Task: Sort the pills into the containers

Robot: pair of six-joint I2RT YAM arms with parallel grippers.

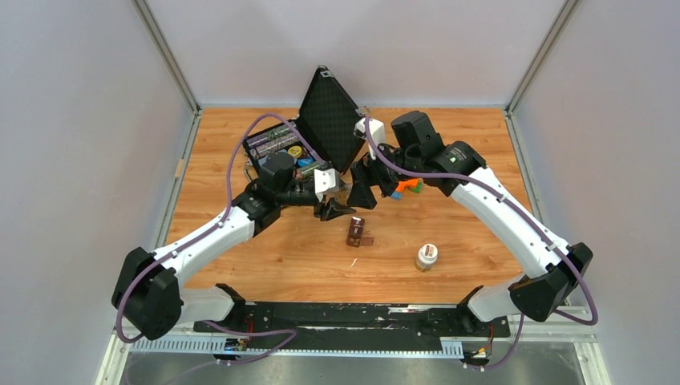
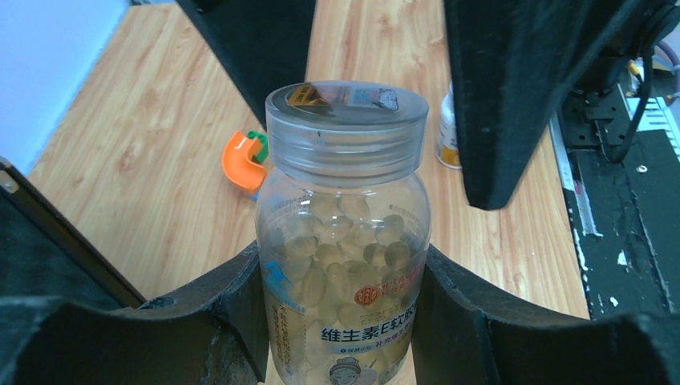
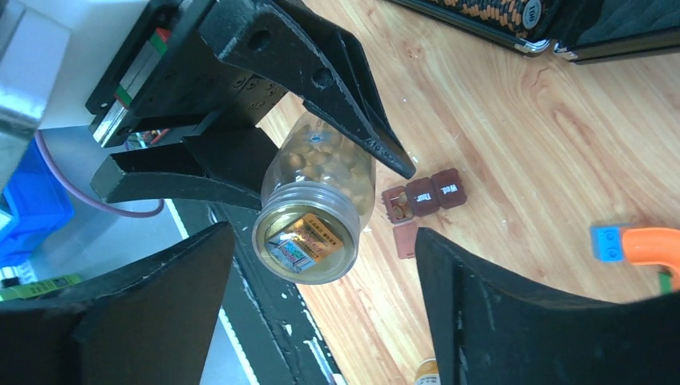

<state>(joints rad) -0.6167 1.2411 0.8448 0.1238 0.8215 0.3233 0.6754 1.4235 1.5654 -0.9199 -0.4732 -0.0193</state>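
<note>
A clear pill bottle (image 2: 345, 241), full of pale yellow softgels, lies sideways above the table with my left gripper (image 2: 343, 277) shut on its body. Its clear screw cap (image 3: 306, 245) faces my right gripper (image 3: 325, 241), which is open; one finger stands on each side of the cap with a gap on both sides. The containers (image 3: 423, 196), a dark brown strip of three compartments, lie on the wood below (image 1: 358, 233). One end lid is flipped open and a pill shows inside that compartment; the other two lids are shut.
A large black case (image 1: 321, 120) stands open at the back with its lid up. An orange, blue and green toy (image 1: 407, 186) lies under the right arm. A small white-capped bottle (image 1: 427, 257) stands at the front right.
</note>
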